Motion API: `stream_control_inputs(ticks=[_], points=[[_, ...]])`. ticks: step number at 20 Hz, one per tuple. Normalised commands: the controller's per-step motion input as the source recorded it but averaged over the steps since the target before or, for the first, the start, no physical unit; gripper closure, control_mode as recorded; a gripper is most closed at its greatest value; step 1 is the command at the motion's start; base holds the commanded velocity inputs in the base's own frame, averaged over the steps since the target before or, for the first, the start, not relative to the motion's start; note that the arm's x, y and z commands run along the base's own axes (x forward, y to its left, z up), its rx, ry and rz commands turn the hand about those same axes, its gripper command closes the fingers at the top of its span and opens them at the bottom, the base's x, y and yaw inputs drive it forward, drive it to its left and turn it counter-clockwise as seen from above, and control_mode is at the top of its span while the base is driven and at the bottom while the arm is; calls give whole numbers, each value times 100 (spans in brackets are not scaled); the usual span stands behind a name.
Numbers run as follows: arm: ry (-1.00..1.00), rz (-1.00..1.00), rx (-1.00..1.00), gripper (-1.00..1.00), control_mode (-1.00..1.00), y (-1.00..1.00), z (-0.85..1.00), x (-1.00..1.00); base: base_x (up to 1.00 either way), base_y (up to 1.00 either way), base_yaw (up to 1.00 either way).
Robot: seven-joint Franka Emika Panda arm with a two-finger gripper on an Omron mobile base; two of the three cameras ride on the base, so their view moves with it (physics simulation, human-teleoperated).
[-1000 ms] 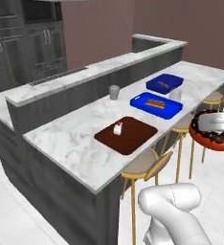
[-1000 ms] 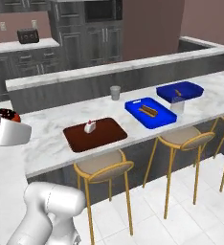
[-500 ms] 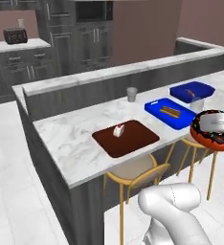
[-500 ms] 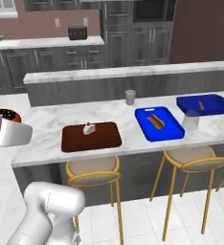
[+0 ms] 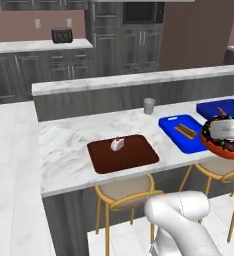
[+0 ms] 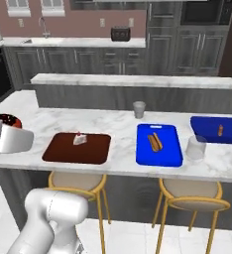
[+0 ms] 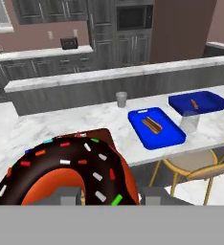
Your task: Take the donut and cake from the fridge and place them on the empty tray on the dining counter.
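The tool [image 7: 106, 198] is gripping the donut [image 7: 66, 170] off the counter's [image 5: 69, 155] front edge, while the cake [image 5: 117, 144] is sitting toward the back of the tray [image 5: 139, 160], away from that front edge.

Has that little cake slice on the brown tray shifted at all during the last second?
No. The cake sits at the same spot on the brown tray; only the camera moved.

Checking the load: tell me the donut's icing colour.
Dark chocolate brown with coloured sprinkles on the donut, clearest in the hand view.
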Motion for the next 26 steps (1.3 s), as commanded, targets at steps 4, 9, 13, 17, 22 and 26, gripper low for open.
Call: stream_control_inputs(ticks=[4, 9, 13, 17, 22, 26], points=[[0, 0, 0, 100, 100, 0, 0, 0, 100, -68, 9], [0, 0, 0, 100, 100, 0, 0, 0, 100, -81, 13], [17, 30, 22, 100, -100, -30, -45, 75, 25, -17, 5], [27, 51, 27, 100, -100, -30, -69, 100, 0, 0, 0], [28, 24, 17, 100, -100, 7, -93, 100, 0, 0, 0], [43, 0, 0, 100, -100, 33, -100, 100, 0, 0, 0]])
